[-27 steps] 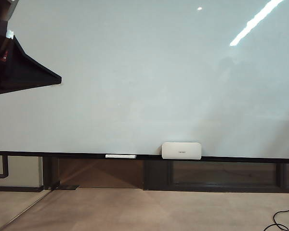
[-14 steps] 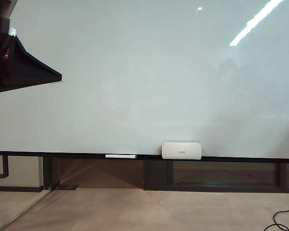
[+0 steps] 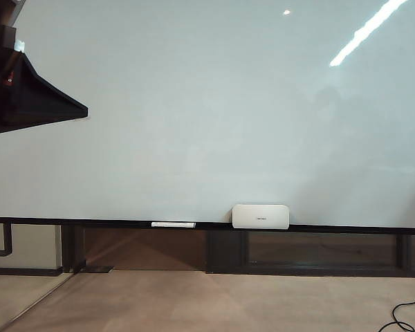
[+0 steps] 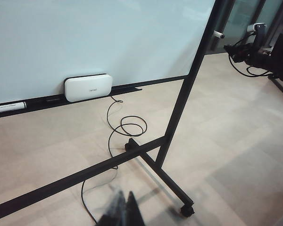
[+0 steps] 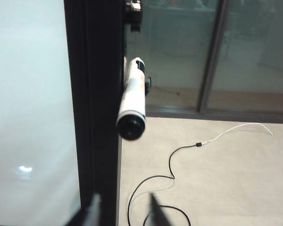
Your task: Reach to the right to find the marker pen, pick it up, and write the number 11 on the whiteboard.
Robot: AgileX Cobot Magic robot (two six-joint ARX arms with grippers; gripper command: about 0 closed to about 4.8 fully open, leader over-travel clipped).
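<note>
Though parted, right fingers near tubular marker (left fingers blurred)

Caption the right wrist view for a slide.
Right gripper, jaws apart, faces the marker pen clipped beside the whiteboard frame.

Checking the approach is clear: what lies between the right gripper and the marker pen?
Nothing; the right wrist view shows open air between the right gripper and the marker pen.
</note>
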